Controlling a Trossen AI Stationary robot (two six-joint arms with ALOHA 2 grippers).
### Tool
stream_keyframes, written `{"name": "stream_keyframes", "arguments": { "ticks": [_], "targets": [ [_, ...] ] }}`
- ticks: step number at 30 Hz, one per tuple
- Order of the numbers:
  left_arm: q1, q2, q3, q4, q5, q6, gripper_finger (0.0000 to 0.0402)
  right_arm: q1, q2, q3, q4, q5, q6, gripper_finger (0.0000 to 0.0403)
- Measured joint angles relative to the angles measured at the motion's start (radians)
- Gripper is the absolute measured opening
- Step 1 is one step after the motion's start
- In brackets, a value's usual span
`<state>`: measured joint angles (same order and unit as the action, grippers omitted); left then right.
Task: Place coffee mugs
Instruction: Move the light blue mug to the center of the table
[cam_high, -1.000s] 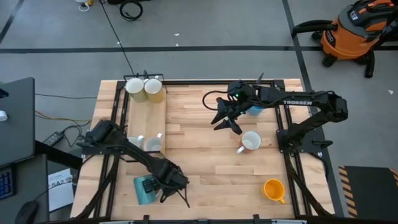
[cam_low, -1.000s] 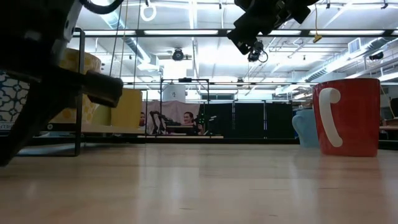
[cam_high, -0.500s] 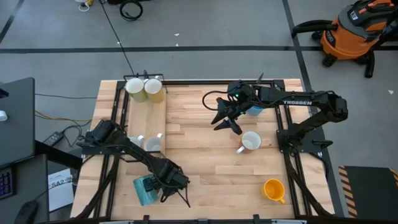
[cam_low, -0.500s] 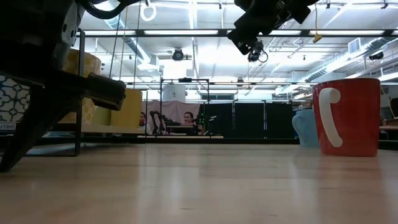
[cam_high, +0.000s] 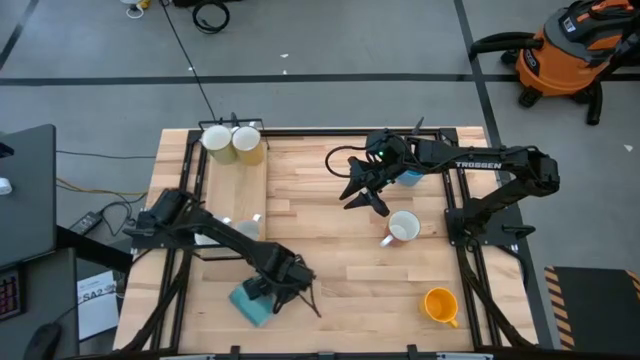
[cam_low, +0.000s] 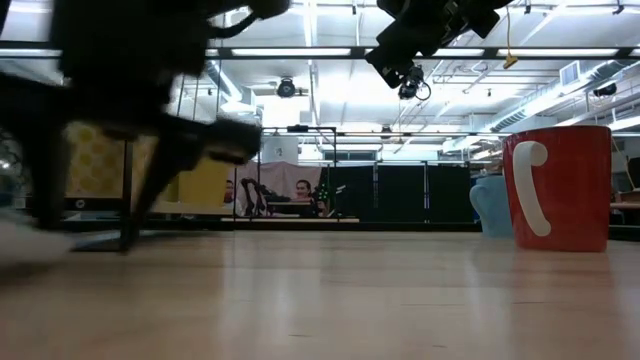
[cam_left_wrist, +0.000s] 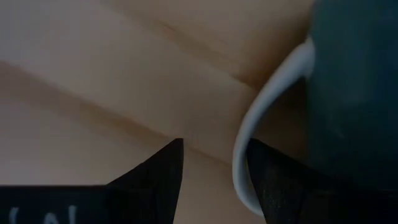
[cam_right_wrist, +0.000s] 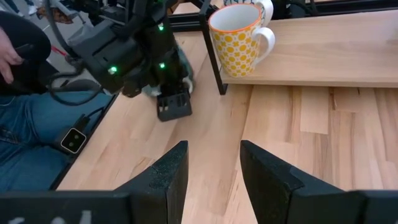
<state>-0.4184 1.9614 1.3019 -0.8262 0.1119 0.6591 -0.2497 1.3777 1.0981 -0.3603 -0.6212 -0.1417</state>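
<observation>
A teal mug lies on its side near the table's front edge, left of centre. My left gripper points down right beside it and is open. In the left wrist view the mug's white handle runs between my two fingers. My right gripper hangs open and empty above the table's far middle. A red mug, an orange mug and a light blue mug stand on the right half of the table. My left gripper has one finger in the handle's loop, between the handle and the mug's dark body. The other finger stands outside with a clear gap. The fingers come from above, pointing down. The mug rests on the table.
A black-framed wooden shelf stands at the table's left. It carries two plain yellow mugs at its far end and a yellow dotted mug at its near end. Another mug stands beside the dotted one. Bare wood lies in the table's middle.
My left gripper has gone toward the table's right edge, still pointing down and still open. The teal mug has slid along the table with it and has turned about.
</observation>
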Motion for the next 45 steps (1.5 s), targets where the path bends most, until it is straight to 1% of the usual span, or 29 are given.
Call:
{"name": "stream_keyframes", "arguments": {
  "ticks": [4,9,18,26,33,37,42,45],
  "targets": [
    [0.038,0.002,0.037,0.038,-0.009,-0.022,0.0183,0.0,0.0,0.0,0.0,0.0,0.0,0.0151],
    [0.088,0.002,0.05,0.141,-0.02,-0.046,0.0183,0.0,0.0,0.0,0.0,0.0,0.0,0.0151],
    [0.184,0.002,0.05,0.309,-0.109,-0.045,0.0183,0.0,0.0,0.0,0.0,0.0,0.007,0.0151],
    [0.295,0.002,0.05,0.387,-0.165,-0.045,0.0183,0.0,0.0,0.0,0.0,0.0,0.008,0.0151],
    [0.369,-0.013,0.051,0.458,-0.168,-0.045,0.0183,0.0,0.0,0.0,-0.001,0.0,0.008,0.0151],
    [0.376,-0.044,0.084,0.406,-0.174,-0.045,0.0177,0.0,-0.008,0.0,-0.018,-0.004,0.008,0.0151],
    [0.352,-0.097,0.175,0.246,-0.172,-0.047,0.0172,0.0,-0.054,0.0,-0.058,-0.003,0.008,0.0151],
    [0.322,-0.12,0.236,0.134,-0.172,-0.082,0.0172,0.0,-0.086,0.0,-0.067,0.0,0.008,0.0151]
  ]
}}
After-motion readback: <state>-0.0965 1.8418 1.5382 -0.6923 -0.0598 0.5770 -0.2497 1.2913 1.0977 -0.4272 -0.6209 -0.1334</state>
